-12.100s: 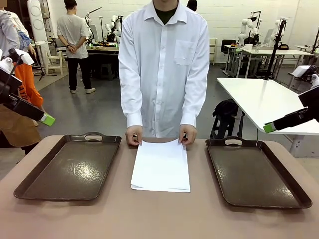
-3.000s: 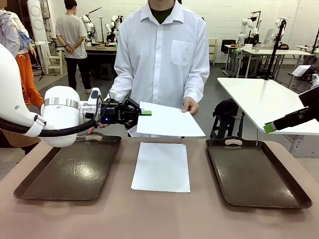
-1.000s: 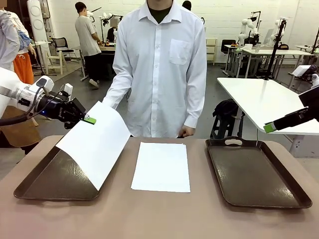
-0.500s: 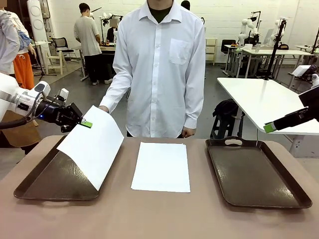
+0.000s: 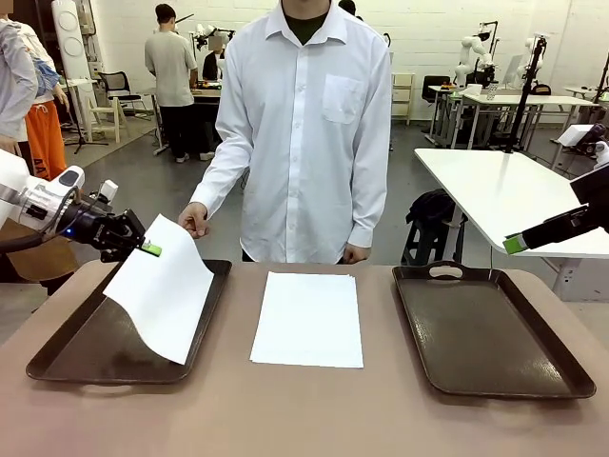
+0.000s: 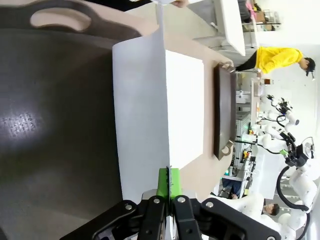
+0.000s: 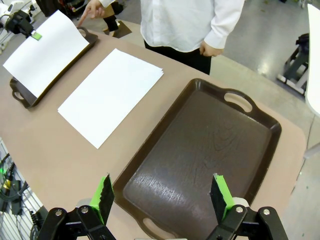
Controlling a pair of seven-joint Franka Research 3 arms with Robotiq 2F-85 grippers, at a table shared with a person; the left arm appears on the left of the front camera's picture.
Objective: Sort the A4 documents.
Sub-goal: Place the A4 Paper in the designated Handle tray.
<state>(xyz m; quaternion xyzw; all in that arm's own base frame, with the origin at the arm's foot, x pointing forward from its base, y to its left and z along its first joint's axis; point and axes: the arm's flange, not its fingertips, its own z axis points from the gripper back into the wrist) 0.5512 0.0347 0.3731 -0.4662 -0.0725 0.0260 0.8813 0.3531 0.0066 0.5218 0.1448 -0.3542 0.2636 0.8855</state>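
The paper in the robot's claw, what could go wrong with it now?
1. The left claw pinches the sheet by just one edge, so the sheet droops and bends. It might slip out or get creased.
2. The sheet's low corner hangs close to the rim of the left tray. If the claw let go now, the sheet could land partly over the rim instead of flat inside.

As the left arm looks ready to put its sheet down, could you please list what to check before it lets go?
1. Grip: left gripper shut on the held sheet: ok.
2. Place: held sheet hangs above the left tray: ok.
3. Lie: held sheet flat on the tray floor: not ok, it hangs curved.
4. Person's hand apart from the held sheet: not ok, it is still right by the sheet's edge.
5. Other arm: right gripper open, far from the held sheet: ok.
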